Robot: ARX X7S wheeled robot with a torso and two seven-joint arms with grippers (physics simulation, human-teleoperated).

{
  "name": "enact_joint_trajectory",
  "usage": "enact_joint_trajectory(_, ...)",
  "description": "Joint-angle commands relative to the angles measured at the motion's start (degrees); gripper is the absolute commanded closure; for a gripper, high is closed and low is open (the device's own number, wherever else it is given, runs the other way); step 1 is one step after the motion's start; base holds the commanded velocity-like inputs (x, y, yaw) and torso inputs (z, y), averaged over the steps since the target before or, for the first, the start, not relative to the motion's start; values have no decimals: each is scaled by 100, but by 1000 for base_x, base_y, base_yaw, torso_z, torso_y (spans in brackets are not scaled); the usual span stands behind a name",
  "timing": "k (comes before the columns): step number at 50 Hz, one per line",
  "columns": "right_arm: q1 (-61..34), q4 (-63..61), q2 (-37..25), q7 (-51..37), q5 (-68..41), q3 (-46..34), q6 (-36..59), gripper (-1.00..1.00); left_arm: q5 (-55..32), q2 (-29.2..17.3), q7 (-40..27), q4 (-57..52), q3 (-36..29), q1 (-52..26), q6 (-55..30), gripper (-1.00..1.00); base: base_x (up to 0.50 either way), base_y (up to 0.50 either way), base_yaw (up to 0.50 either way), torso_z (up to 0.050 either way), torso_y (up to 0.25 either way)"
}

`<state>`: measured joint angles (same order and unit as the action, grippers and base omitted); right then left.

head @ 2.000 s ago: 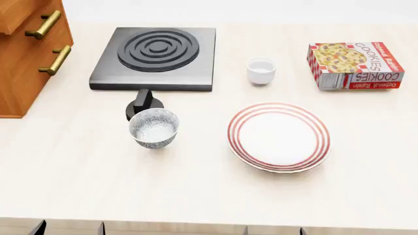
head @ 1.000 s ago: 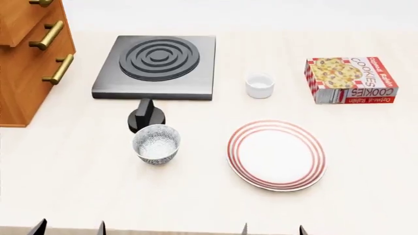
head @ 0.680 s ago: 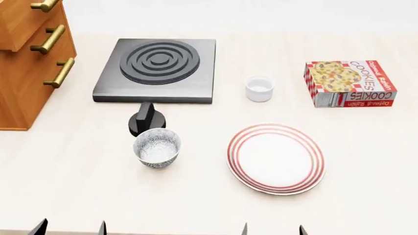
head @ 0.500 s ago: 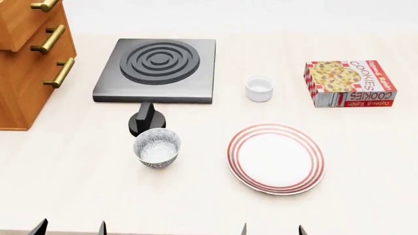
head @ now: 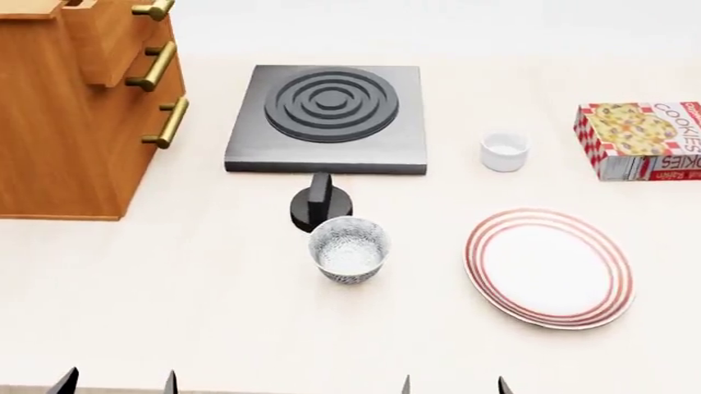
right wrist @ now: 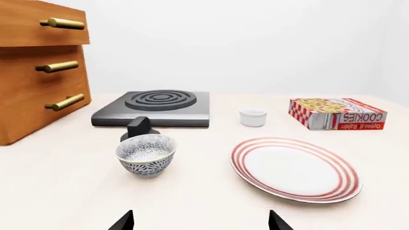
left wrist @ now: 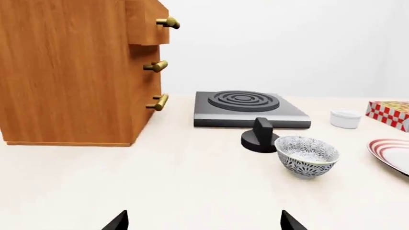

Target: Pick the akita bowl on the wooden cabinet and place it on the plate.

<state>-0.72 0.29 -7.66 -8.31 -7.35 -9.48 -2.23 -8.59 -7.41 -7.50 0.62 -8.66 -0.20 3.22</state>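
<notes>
The wooden cabinet [head: 66, 123] stands at the far left of the counter, and only a sliver of its top shows. The akita bowl on it is out of view. A look-alike speckled bowl [head: 348, 249] sits upright on the counter, left of the red-ringed plate [head: 547, 267], which is bare. My left gripper [head: 117, 384] and right gripper [head: 455, 386] hover open at the near edge, holding nothing. The left wrist view has the cabinet [left wrist: 64, 72] and speckled bowl [left wrist: 307, 155] ahead of my left gripper [left wrist: 203, 223]. In the right wrist view, the bowl [right wrist: 147, 154] and plate [right wrist: 294, 167] lie ahead of my right gripper [right wrist: 201, 223].
A black hob [head: 327, 119] lies at the back with its knob [head: 320, 207] just behind the speckled bowl. A plain white cup [head: 504, 152] and a cookie box [head: 641, 139] sit at the back right. Brass drawer handles [head: 164, 121] stick out from the cabinet.
The head view has swung left: everything on the counter has slid to the right and more of the cabinet shows. Nothing on the counter has moved, and both grippers stay open.
</notes>
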Motion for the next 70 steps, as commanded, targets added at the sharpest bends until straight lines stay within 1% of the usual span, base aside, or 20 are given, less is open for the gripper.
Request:
enact_joint_trajectory(1, -5, 7, -47, -51, -19, -69, -28, -100, -22, -43, -68, 17, -56, -12, 9, -100, 0, 422, 0, 0, 0)
enact_joint_trajectory(21, -22, 15, -118, -122, -72, -148, -41, -100, -70, -113, -164, 2, -147, -16, 9, -100, 0, 421, 0, 0, 0)
enact_joint_trajectory(25, -52, 57, -132, -200, 58, -208, -37, -100, -77, -126, -177, 29, -165, -38, 14, -100, 0, 276, 0, 0, 0)
enact_joint_trajectory(45, -53, 32, -187, -276, -20, -259, -51, -100, -139, -187, -244, 45, -235, -52, 35, -100, 0, 500, 0, 0, 0)
enact_joint_trajectory(48, -53, 10, -180, -210, -227, -205, -31, -100, -148, -200, -255, 19, -247, -38, 31, -100, 0, 0, 0, 0, 0)
enact_joint_trajectory(56, -55, 15, -189, -259, -259, -212, -42, -100, -148, -216, -330, 10, -263, -46, -8, -100, 0, 0, 0, 0, 0)
enact_joint_trajectory(59, -51, -9, -193, -248, -342, -191, -41, -100, 21, -213, -497, 30, -298, -95, -147, -100, 0, 0, 0, 0, 0)
enact_joint_trajectory(62, -48, -70, -183, -251, -517, -115, 10, -100, -43, -193, -637, 18, -242, -207, -589, -100, 0, 0, 0, 0, 0)
enact_joint_trajectory(63, -49, -86, -184, -273, -506, -118, 21, -100, 68, -216, -681, -9, -297, -207, -615, -100, 0, 0, 0, 0, 0)
enact_joint_trajectory(68, -10, -719, -225, -511, -589, -21, 343, -100, 70, -280, -679, -475, -314, -130, -429, -100, 0, 0, 0, 0, 0)
enact_joint_trajectory(70, 12, -1059, -256, -669, -559, 8, 558, -100, -206, -334, -501, -787, -307, -123, -577, -100, 0, 0, 0, 0, 0)
